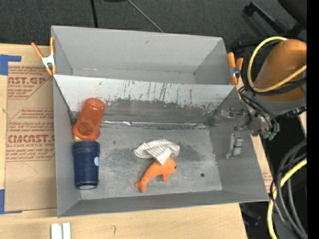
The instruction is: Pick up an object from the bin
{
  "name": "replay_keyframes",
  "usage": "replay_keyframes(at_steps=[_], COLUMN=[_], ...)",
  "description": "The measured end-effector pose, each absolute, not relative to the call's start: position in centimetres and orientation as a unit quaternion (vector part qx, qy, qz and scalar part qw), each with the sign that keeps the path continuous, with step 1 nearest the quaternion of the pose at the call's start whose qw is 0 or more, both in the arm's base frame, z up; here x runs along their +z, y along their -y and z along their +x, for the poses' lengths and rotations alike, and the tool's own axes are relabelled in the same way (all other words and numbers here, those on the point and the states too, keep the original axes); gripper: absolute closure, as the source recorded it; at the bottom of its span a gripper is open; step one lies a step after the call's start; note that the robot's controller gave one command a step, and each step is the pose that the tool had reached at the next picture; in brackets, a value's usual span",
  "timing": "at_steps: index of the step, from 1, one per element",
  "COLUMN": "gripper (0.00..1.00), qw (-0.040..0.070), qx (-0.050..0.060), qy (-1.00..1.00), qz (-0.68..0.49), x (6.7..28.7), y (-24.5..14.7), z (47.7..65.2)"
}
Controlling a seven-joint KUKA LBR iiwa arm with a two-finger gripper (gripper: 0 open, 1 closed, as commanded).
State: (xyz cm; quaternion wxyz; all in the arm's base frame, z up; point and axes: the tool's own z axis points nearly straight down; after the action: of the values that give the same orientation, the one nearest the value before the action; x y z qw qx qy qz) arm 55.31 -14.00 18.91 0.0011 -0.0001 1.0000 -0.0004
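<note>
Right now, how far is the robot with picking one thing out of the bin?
Done: nothing yet. The orange cup, the dark blue can, the white striped cloth and the orange fish toy all lie on the bin floor. In hand: the gripper hangs over the right wall, apart from all four. Left: move to one thing, grasp it and lift it out.

Orange cup [88, 117], navy can [86, 164], white striped cloth [155, 150], orange fish [158, 174], grey bin [139, 54].

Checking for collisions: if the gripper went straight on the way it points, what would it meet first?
Probably the bin's bare sloping right wall, which the gripper hangs over; depth is unclear.
</note>
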Motion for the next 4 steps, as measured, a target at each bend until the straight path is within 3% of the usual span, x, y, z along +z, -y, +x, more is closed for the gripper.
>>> replay_keyframes(at_steps=[1, 2, 3, 4], gripper=[0.00, 0.00, 0.00, 0.00], qw=[0.004, -0.002, 0.001, 0.001], qx=[0.000, 0.001, 0.000, 0.000], qy=[-1.000, -0.997, -0.997, -0.994], qz=[0.027, -0.074, -0.079, -0.110], x=[11.0, 10.3, 10.5, 8.0], y=[9.0, 6.6, 3.0, 0.5], z=[57.7, 56.9, 56.5, 54.8])
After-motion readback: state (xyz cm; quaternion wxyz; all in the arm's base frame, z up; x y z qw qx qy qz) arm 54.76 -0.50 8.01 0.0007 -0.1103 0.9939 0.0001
